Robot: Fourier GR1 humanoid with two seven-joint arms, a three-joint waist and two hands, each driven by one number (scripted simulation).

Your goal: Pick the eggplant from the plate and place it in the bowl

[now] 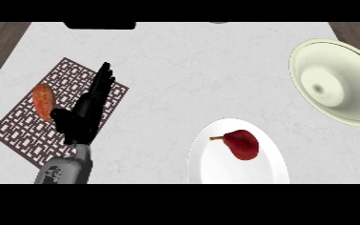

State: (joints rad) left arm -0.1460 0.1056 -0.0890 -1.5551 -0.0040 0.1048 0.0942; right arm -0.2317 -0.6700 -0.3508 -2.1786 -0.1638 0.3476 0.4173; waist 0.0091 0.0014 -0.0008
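Left robot hand (82,116) is the only one in view, coming in at lower left on a grey forearm (67,169). Fingers are straight and together, pointing up and slightly right, thumb out to the left. It is open and holds nothing.

The robot hand sits over the right part of a brown lattice mat (25,124), which lies at an angle on the pale bench (197,66). An orange sweet potato (43,101) lies on the mat just left of the thumb. I can't tell whether the thumb touches it.

Eggplant (243,144): dark red, short stem pointing left. It lies well to the right of the robot hand and a bit lower in the view, on the white plate (207,169), right of the plate's centre. Nothing is touching it.

Bowl (308,74): cream, nothing in it, far right of the robot hand and cut by the view's right edge. It is up and right of the plate, and the two rims are near but apart.

A black block (100,25) sits at the bench's far edge, well above the fingertips.
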